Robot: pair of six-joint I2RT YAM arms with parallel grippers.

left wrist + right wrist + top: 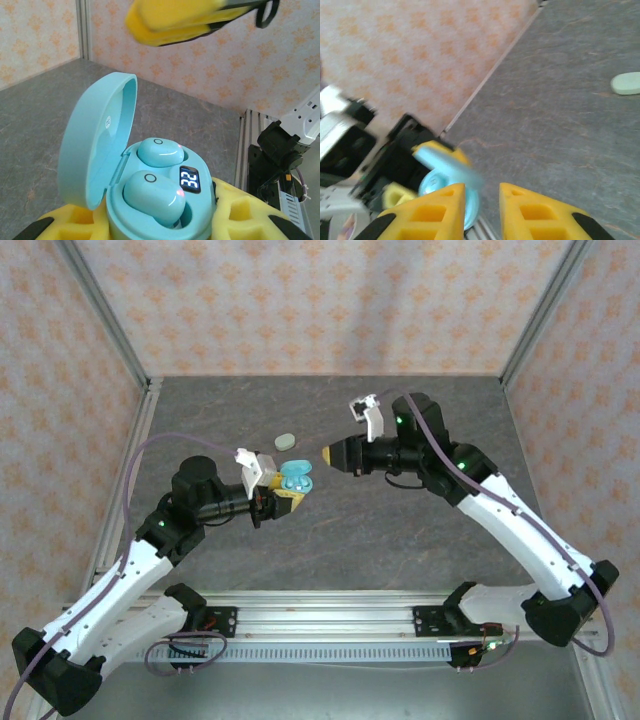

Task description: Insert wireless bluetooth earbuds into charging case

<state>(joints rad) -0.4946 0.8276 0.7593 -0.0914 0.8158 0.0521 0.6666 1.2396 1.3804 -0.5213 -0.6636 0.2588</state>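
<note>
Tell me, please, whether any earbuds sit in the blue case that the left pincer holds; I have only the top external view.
Observer: Yes. The left wrist view shows a rear earbud and a front earbud, both seated in the open charging case.
Operator: Thank you. Does the case show any sign of power?
Observer: Its small display is lit and reads 22.
Operator: And is the right pincer carrying anything?
Observer: No. In the right wrist view the right pincer has its fingers apart with nothing between them.
</note>
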